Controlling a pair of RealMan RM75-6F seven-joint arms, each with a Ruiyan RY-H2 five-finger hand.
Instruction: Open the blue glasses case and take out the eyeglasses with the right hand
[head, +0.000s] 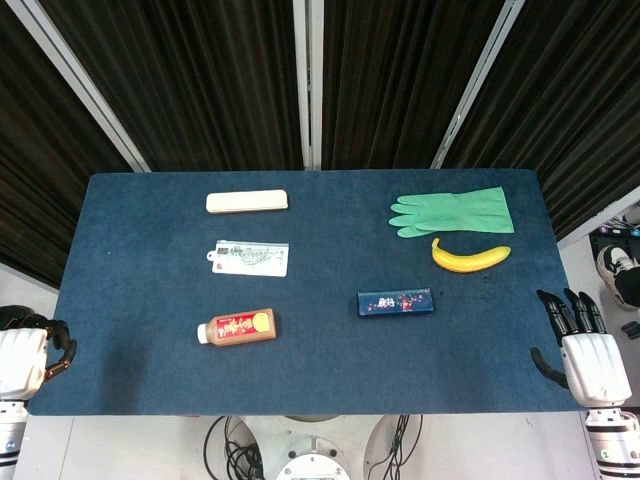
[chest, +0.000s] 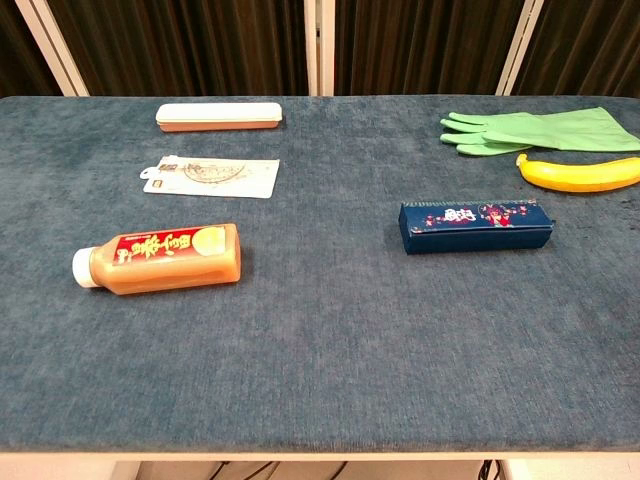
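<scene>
Right hand (head: 588, 345) rests off the table's right edge, fingers apart, empty; left hand (head: 28, 355) curled, empty. Banana (head: 470, 256) lies beyond the closed blue glasses case (head: 395, 302).

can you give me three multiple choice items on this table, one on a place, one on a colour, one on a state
1. Where does the banana lie?
A. just nearer the robot than the green glove
B. beside the bottle
C. on the blue glasses case

2. What colour is the cap of the bottle?
A. red
B. white
C. green

3. In what state is the blue glasses case?
A. open, glasses showing
B. held in the right hand
C. closed, lying flat, untouched

Answers:
1. A, the banana sits right below the glove in the head view, on the right side of the table.
2. B, the chest view shows a white cap at the bottle's left end.
3. C, the lid is shut and the right hand is off at the table edge, fingers apart, while the left hand is curled.
</scene>
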